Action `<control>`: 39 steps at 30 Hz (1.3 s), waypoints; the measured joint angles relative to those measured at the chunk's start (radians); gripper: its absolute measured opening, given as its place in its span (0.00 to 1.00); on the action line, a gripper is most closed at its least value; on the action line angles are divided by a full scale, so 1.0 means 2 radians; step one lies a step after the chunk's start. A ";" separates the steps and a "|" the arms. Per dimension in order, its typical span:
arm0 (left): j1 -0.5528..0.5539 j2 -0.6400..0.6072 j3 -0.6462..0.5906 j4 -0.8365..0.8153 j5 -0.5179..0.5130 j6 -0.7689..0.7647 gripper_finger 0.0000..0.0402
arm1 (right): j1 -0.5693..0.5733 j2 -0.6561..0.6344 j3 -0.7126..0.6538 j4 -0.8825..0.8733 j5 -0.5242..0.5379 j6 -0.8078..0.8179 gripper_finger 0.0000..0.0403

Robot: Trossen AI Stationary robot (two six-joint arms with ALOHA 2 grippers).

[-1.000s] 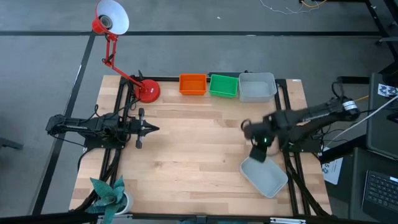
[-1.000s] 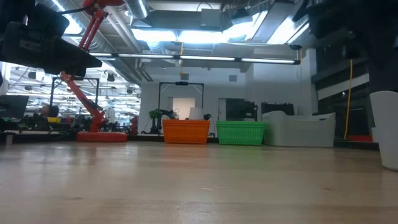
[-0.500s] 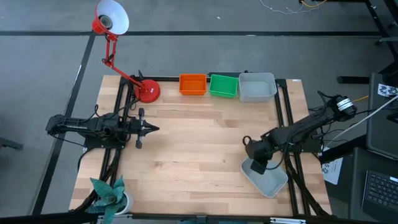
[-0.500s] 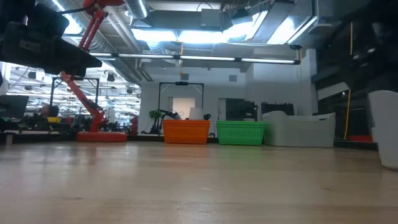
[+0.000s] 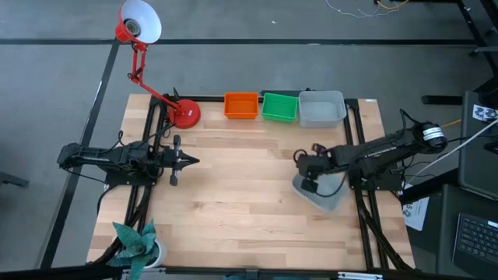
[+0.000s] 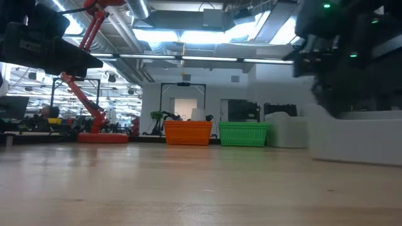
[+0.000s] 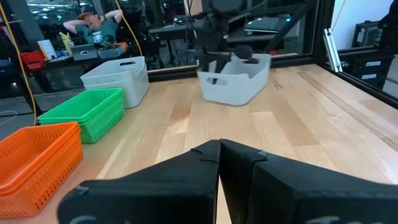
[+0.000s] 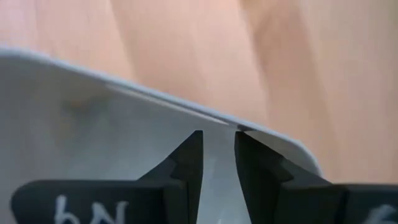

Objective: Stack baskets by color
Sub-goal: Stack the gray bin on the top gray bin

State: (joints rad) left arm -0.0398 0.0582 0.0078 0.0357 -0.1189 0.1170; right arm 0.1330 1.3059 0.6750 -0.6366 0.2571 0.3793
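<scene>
My right hand (image 5: 310, 183) is part open inside a grey-white basket (image 5: 325, 191); in its wrist view the two fingers (image 8: 186, 163) are both on the inner side of the thin rim (image 8: 155, 98). In the high view the basket sits at about 3 o'clock from the centre of the bench (image 5: 233, 194), turned askew to the bench edges. In my left wrist view this basket (image 7: 239, 79) appears tilted, one end raised, though I cannot tell whether it clears the wood. It is pale, translucent and shallow, with rounded corners.

At 12 o'clock, along the far edge, three stacks stand in a row: the orange basket (image 5: 240, 106), the green basket (image 5: 279, 107) beside it, and the grey-white stack (image 5: 321, 109) next.

My left hand (image 5: 185, 161) waits at 9 o'clock with its fingers together, holding nothing.
</scene>
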 joint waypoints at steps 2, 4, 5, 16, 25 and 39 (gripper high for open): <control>0.000 0.000 0.000 0.000 0.000 0.000 0.00 | -0.022 0.005 0.000 0.052 0.003 -0.041 0.23; 0.000 0.000 0.000 0.000 0.000 0.000 0.00 | -0.042 0.010 0.000 0.103 -0.003 -0.078 0.23; 0.000 0.000 0.000 0.000 0.000 0.000 0.00 | -0.050 0.015 0.000 0.132 -0.015 -0.097 0.23; 0.000 0.000 0.000 0.001 0.000 0.011 0.00 | -0.071 0.033 0.048 0.096 -0.081 -0.113 0.23; 0.000 0.000 0.000 0.001 0.000 0.012 0.00 | -0.057 0.033 0.121 -0.020 -0.012 -0.163 0.23; 0.000 0.000 0.000 0.001 0.000 0.011 0.00 | -0.072 0.033 0.082 -0.064 0.011 -0.189 0.23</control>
State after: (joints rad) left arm -0.0395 0.0582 0.0078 0.0376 -0.1188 0.1398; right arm -0.0109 1.3712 0.8395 -0.7643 0.2786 0.0016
